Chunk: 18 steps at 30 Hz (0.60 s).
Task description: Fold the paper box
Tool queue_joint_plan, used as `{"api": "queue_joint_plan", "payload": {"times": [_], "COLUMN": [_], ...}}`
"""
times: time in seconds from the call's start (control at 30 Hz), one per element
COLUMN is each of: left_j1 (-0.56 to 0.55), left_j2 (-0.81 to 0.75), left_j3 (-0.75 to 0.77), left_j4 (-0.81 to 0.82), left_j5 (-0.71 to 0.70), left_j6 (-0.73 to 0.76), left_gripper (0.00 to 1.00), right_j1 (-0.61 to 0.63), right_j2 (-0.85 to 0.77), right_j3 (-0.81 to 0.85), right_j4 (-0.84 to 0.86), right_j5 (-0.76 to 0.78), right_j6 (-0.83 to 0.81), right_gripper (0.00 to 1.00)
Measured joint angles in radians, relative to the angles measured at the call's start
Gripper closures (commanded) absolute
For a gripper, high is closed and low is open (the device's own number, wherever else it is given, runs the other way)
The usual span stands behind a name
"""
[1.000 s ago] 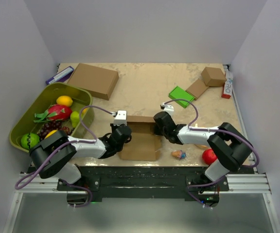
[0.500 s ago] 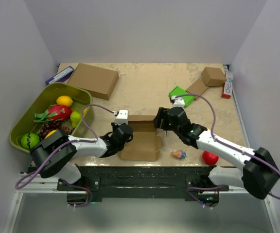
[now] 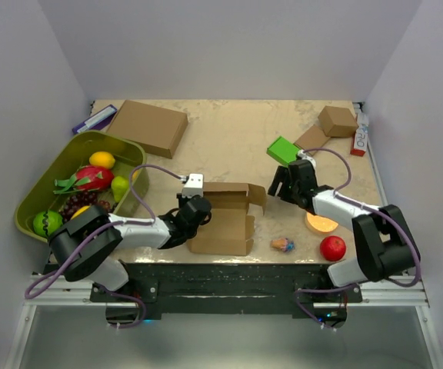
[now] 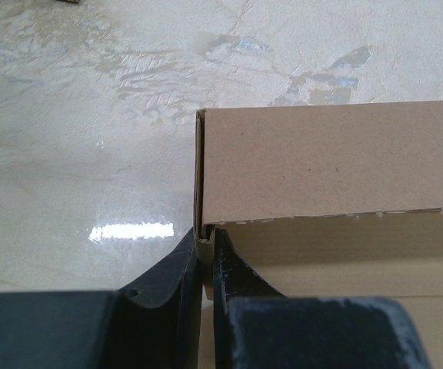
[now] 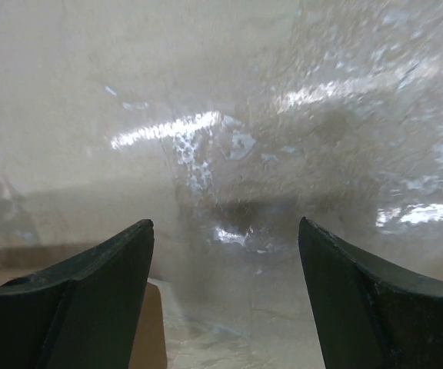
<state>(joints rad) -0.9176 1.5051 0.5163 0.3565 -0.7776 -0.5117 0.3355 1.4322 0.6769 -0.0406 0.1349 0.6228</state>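
While L gripper [image 4: 206, 244] pinches paper box [image 4: 329, 161] wall edge, R gripper [image 5: 225, 261] gapes empty over tabletop [image 5: 229, 115]; candy [image 3: 283, 245] nearby.

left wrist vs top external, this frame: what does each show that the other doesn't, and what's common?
Left wrist only: up close, the left gripper with its fingers shut on the paper box at the corner edge of its upright wall. Top external only: the right gripper, open and holding nothing, near the box's splayed right flap; the fruit bin, a larger brown box and a red fruit. Both: the paper box, the left gripper on it, the marbled tabletop.
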Motion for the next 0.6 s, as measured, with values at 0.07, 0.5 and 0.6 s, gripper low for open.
{"api": "queue_joint_plan", "payload": {"times": [0.07,0.5,0.6], "left_j1": [0.0,-0.001,-0.001], "left_j2": [0.004,0.031,0.032], "left_j3": [0.005,0.031,0.032], "left_j4": [0.0,0.001,0.001], "left_j5": [0.002,0.005,0.006], "left_j6": [0.0,0.007,0.008], "left_gripper": [1.0,1.0,1.0], "right_j1": [0.002,0.051,0.051], "right_j2": [0.04,-0.102,-0.117], "right_j3": [-0.023,-0.123,-0.137], "right_j4": [0.043,0.13,0.138], "right_j5": [-0.04,-0.238,-0.266], "right_j6": [-0.01,-0.061,-0.073], "right_gripper": [0.21,0.24,0.25]}}
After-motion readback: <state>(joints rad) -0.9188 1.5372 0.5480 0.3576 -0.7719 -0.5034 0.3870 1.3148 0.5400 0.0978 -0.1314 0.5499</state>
